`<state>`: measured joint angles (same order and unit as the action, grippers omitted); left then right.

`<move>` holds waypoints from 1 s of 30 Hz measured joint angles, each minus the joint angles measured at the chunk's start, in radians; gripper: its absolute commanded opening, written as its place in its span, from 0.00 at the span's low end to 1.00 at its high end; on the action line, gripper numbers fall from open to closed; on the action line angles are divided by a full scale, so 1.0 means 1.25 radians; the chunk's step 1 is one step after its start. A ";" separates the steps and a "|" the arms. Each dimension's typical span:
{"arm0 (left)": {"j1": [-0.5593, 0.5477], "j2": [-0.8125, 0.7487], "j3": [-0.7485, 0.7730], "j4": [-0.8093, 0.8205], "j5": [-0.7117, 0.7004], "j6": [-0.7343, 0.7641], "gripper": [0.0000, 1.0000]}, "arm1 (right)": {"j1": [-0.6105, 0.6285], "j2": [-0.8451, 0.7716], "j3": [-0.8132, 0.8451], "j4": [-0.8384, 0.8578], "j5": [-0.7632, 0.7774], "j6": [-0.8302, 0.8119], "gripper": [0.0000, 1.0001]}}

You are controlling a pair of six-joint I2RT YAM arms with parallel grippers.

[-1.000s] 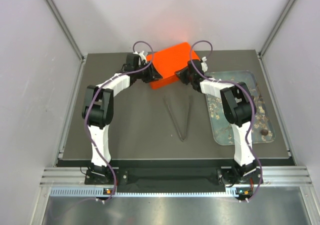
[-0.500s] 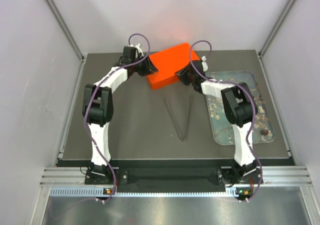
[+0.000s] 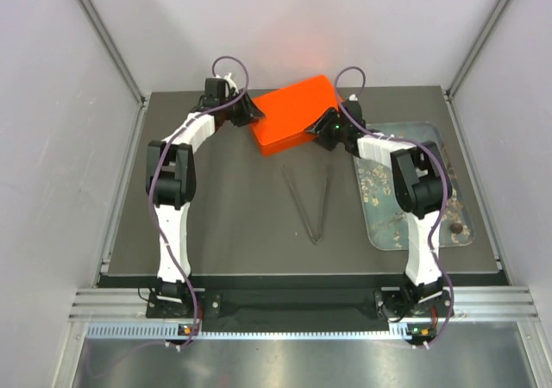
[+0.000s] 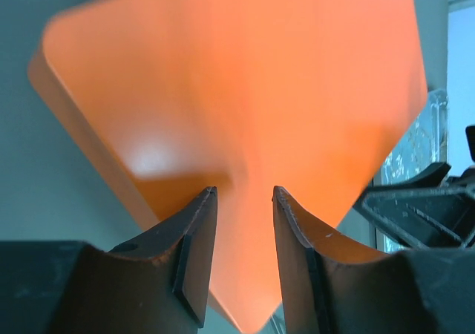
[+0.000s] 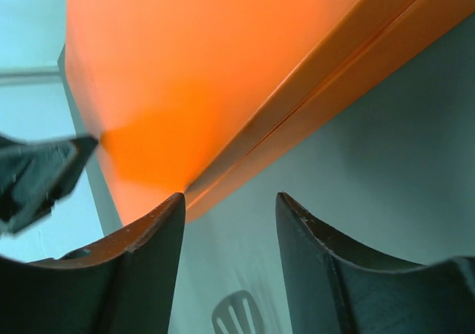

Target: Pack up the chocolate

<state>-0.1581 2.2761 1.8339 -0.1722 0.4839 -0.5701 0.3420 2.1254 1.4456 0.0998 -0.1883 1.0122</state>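
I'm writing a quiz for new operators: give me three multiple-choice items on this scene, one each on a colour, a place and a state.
1. What colour is the box? A blue; B orange; C white.
2. Where do the tongs lie? A on the box; B on the table; C against a wall.
3. The right gripper is: A shut on the tongs; B shut, empty; C open.
B: its lid shows plain orange. B: they lie flat on the dark tabletop. C: a wide gap, nothing in it.

Orange box (image 3: 291, 116) hogs the far middle, with left gripper (image 3: 248, 115) and right gripper (image 3: 323, 130) crowding its ends. Tongs (image 3: 312, 203) lie mid-table and the tray (image 3: 431, 134) fills the right. There's passing room left of the tongs.
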 measured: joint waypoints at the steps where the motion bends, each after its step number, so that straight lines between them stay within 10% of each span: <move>1: 0.003 0.012 0.016 0.004 0.003 -0.001 0.42 | -0.005 0.000 -0.002 0.001 -0.015 -0.009 0.53; 5: 0.016 0.062 0.078 0.022 0.020 -0.004 0.42 | -0.028 -0.002 -0.009 0.008 -0.075 -0.044 0.45; 12: 0.035 0.141 0.184 0.050 0.038 -0.006 0.43 | -0.090 -0.001 -0.006 0.075 -0.201 -0.083 0.02; 30: 0.047 0.178 0.207 0.120 0.079 -0.022 0.43 | -0.157 0.278 0.322 0.169 -0.314 -0.064 0.00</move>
<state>-0.0994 2.4981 2.0922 -0.0227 0.5823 -0.5980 0.1455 2.4733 1.8484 0.3111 -0.5812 0.9321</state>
